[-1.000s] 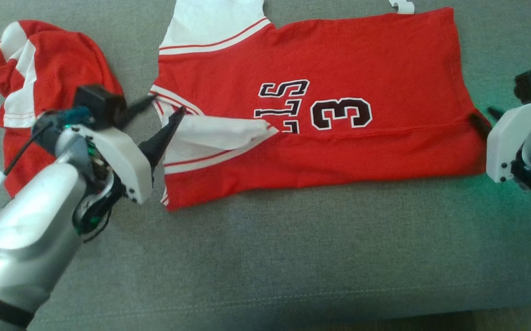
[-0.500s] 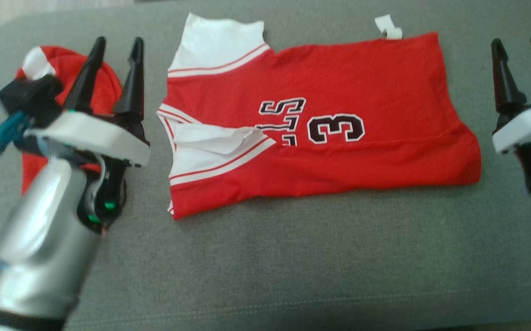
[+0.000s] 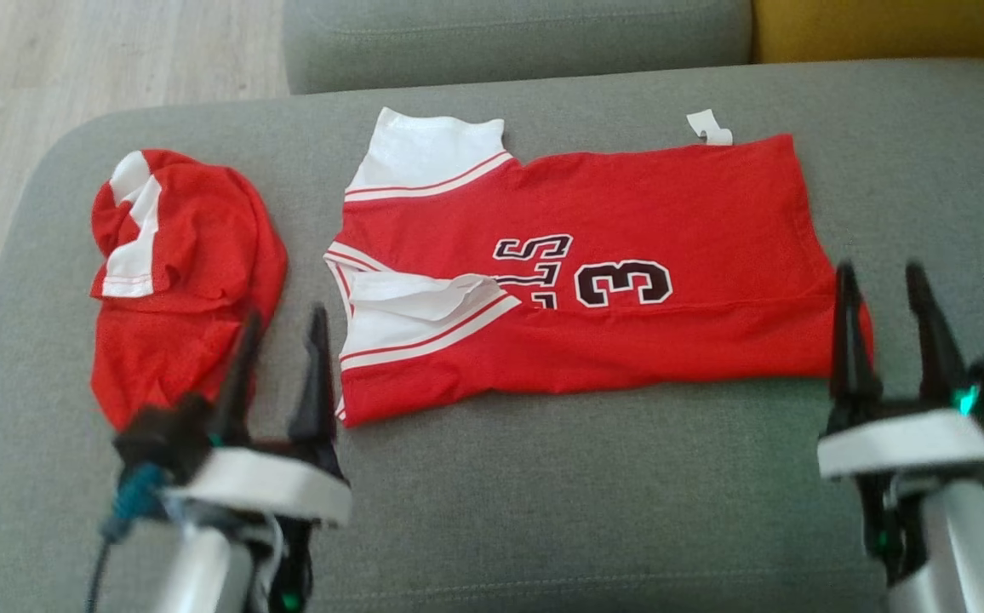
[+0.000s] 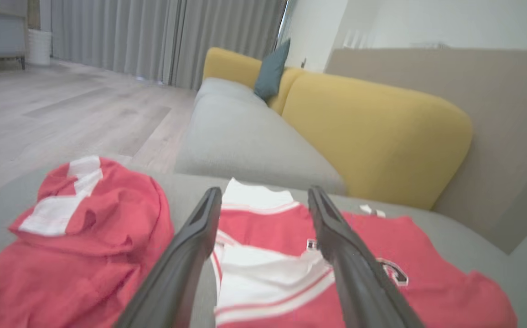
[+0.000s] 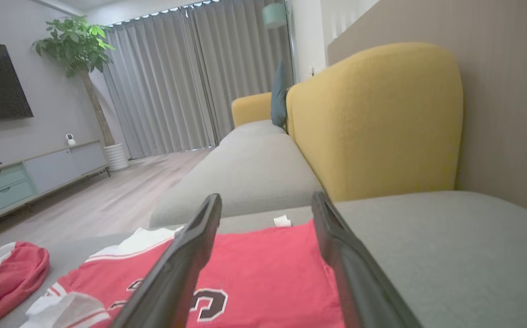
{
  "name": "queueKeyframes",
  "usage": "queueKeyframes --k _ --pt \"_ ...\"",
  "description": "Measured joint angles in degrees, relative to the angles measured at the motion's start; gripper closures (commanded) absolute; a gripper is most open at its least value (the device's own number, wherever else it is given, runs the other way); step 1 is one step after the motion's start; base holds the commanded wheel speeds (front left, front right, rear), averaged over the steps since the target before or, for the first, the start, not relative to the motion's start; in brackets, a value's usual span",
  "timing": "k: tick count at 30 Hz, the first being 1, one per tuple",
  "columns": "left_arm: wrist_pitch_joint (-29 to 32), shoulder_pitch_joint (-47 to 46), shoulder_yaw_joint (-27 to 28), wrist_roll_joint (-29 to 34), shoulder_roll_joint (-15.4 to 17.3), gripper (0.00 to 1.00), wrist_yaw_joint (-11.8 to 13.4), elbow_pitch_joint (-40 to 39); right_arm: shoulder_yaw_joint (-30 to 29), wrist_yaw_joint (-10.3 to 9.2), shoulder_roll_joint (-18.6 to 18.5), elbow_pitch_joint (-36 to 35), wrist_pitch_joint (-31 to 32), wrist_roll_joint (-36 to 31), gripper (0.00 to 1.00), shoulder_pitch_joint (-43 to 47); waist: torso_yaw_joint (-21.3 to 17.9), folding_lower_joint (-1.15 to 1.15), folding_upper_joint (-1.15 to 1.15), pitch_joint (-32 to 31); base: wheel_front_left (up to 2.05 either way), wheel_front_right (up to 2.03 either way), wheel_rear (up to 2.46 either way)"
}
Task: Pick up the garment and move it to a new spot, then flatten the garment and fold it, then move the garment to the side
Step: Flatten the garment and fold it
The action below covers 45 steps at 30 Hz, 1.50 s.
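The left end effector and the right end effector have let go of the red jersey and pulled back. Both have their fingers wide apart and hold nothing. The jersey lies on the grey sofa seat, long way from 9 to 3 o'clock. It is at 1 o'clock from the left one and 11 o'clock from the right one. Each arm is near one end.
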Motion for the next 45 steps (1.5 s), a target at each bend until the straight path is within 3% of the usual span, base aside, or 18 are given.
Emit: queueKeyframes --k 5,12,20,24,30,31,32,45 --pt "0.0 2.6 -1.4 1.2 -1.2 0.00 -1.2 5.8 -1.4 0.00 1.8 -2.8 0.7 -2.5 0.00 3.9 0.2 0.00 0.00 0.6 0.00 0.00 0.00" --pt "1.4 -0.7 -2.5 2.6 -1.4 0.00 -1.9 15.6 -3.0 0.00 2.2 -6.4 3.2 -4.3 0.00 3.6 -0.8 0.00 0.00 2.0 0.00 0.00 0.00" --pt "6.3 -6.6 -3.5 3.7 -1.2 0.00 -1.1 26.1 -4.4 0.00 2.3 -9.0 5.8 -5.2 0.00 1.3 -3.0 0.00 0.00 4.1 0.00 0.00 0.00" --pt "9.2 -8.6 -3.7 4.8 -1.0 0.00 0.7 30.7 -4.8 0.00 2.2 -10.3 6.2 -5.2 0.00 1.1 -4.0 0.00 0.00 5.2 0.00 0.00 0.00" --pt "10.8 -12.6 -4.6 4.8 -0.9 0.00 0.1 34.0 -5.6 0.00 2.0 -11.1 7.3 -6.0 0.00 0.2 -5.1 0.00 0.00 6.6 0.00 0.00 0.00" --pt "11.0 -12.9 -4.7 4.8 -0.9 0.43 -0.3 34.3 -5.9 0.00 2.0 -11.0 7.9 -6.2 0.00 0.2 -5.1 0.00 0.00 6.6 0.00 0.00 0.00" --pt "11.0 -13.1 -4.9 4.8 -0.9 1.00 -0.5 34.4 -6.2 0.00 2.0 -10.9 8.4 -6.4 0.00 0.2 -5.0 0.00 0.00 6.6 0.00 0.00 0.00" --pt "2.5 -13.5 -5.8 4.6 -1.4 1.00 -1.3 28.5 -10.8 0.00 3.1 0.3 18.4 -7.6 0.00 -1.8 -2.1 0.00 0.00 7.1 0.00 0.00 0.00"
